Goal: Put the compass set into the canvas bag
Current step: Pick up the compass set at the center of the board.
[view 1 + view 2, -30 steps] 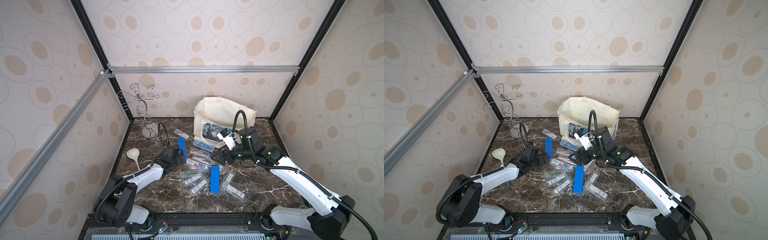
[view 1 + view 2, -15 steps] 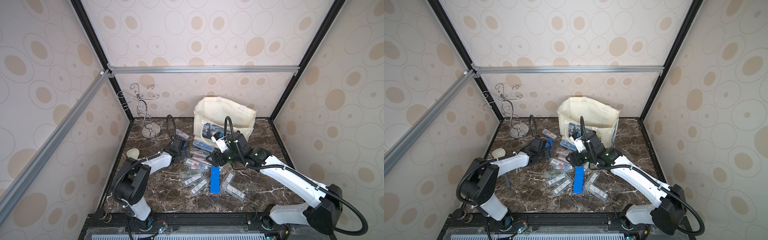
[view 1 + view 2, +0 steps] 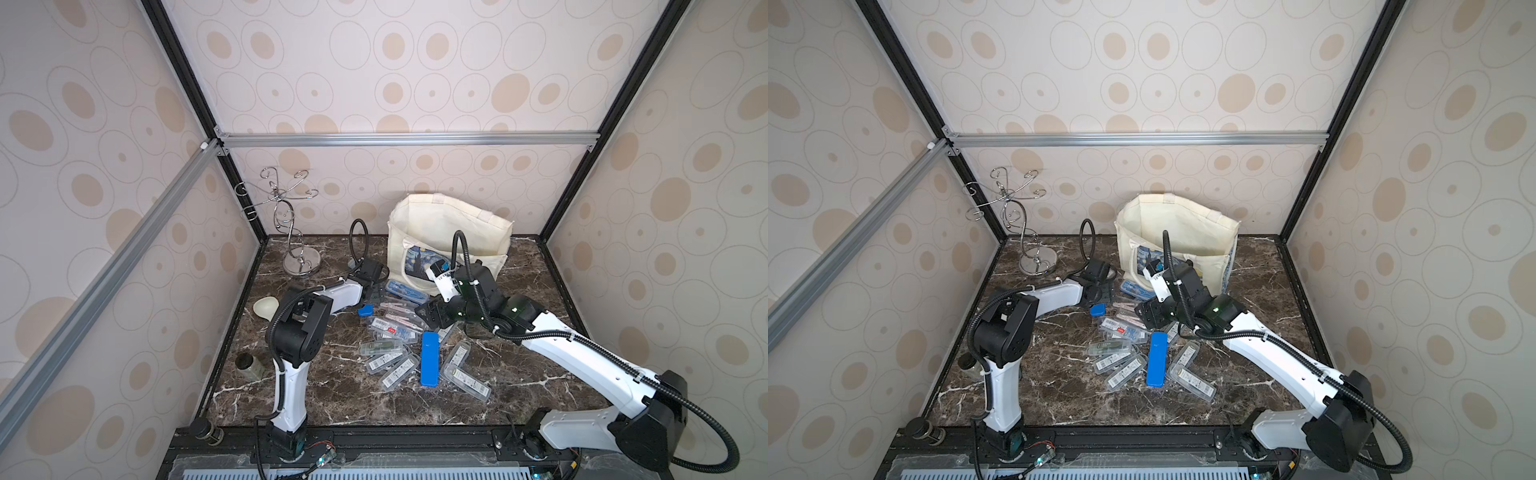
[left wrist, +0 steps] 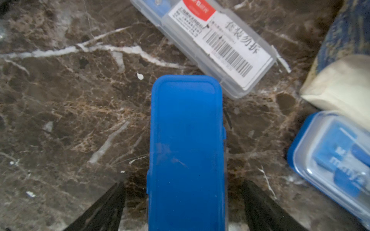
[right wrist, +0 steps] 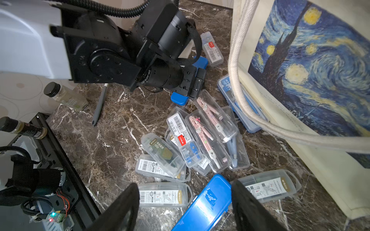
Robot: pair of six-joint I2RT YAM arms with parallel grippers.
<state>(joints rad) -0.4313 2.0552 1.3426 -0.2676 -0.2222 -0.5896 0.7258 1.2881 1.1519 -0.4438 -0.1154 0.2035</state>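
**Clerk:** Item one, nearest the front?

**Checker:** Marble tabletop point(image 3: 332, 399), carrying a heap of clear compass cases point(image 3: 392, 365) with a long blue case point(image 3: 429, 359) lying among them. The right gripper point(image 5: 185, 192) hangs over that case's end. Its jaws are apart and it holds nothing; I see no contact.

**Clerk:** Next back?

**Checker:** Blue compass case point(image 4: 186, 130), flat on the marble. The left gripper point(image 4: 183, 183) sits low astride it, jaws apart, one finger along each long side with a gap showing on both. Nothing is clamped yet. A labelled clear case point(image 4: 216, 40) lies at its far corner, apparently touching.

**Clerk:** Furthest?

**Checker:** Canvas bag point(image 3: 453, 232), upright against the back wall with its mouth open and print facing forward. It stands just beyond the blue compass case. A wire stand point(image 3: 293, 232) is in the back corner, well apart.

**Clerk:** Step in hand, and how to do it properly?

**Checker:** My judgement is the grasp of the blue compass case. The case should be centred between the fingers, then squeezed across its narrow width so it cannot pivot. A straight lift should come before any sideways travel, so the labelled neighbour is not dragged along. The carry needs to clear the bag's rim and rope handle, with the release well inside the mouth.
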